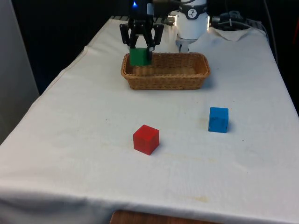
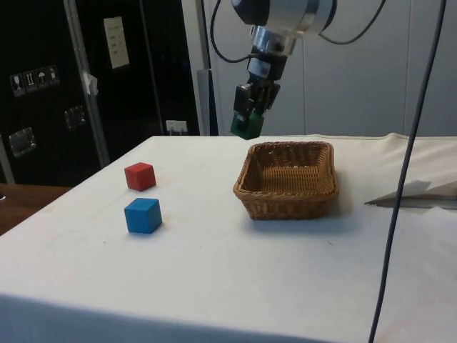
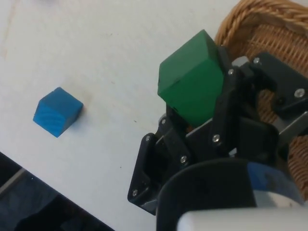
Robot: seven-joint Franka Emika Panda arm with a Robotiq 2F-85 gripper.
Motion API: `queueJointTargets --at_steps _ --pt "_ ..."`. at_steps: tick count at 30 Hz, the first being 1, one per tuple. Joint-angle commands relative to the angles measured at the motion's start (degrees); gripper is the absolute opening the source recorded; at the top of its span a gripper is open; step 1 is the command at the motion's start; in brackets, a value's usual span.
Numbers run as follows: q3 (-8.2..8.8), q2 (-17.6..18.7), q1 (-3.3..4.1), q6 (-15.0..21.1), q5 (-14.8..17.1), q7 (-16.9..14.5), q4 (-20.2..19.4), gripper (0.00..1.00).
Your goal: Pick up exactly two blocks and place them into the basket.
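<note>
Gripper (image 1: 140, 45) is held pointing down, fingers pinched on a green block (image 1: 139, 56), raised above the basket (image 1: 187, 79) rim at its end toward the front view's left. Block's lower part is merged with the rim in the front view. Red block (image 1: 146, 139) and blue block (image 1: 218, 119) are left on the table (image 1: 70, 140) nearer its front edge, well apart.

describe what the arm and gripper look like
The arm is white with rounded, glossy joint housings and black cables looping off its wrist. The gripper is matte black, built of angular linkage plates joined by small silver screws, ending in two narrow black fingers.
</note>
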State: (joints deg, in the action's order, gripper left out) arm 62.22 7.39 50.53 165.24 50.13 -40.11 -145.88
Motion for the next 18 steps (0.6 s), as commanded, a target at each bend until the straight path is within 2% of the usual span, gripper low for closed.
queueJointTargets --at_steps 1,5,6,7,14,15,16,18 --pt "0.17 -0.29 0.46 1.32 -0.46 -0.52 -0.86 0.0" --pt "-0.34 -0.23 0.34 3.15 -0.63 -2.18 -2.01 0.0" --pt "-0.74 -0.06 -0.11 2.35 0.0 -2.18 -1.15 0.0" --pt "-0.52 -0.23 0.29 3.55 -0.69 -2.52 -2.23 0.0" --pt "-1.43 -0.11 0.0 6.42 -0.63 -5.21 -3.84 0.0" --pt "-1.89 -0.06 -0.4 5.73 0.0 -5.33 -2.92 0.0" --pt "-1.55 -0.11 0.0 6.82 -0.57 -5.56 -4.01 0.0" --pt "-1.89 -0.11 -0.06 7.96 -0.52 -6.59 -4.64 0.0"
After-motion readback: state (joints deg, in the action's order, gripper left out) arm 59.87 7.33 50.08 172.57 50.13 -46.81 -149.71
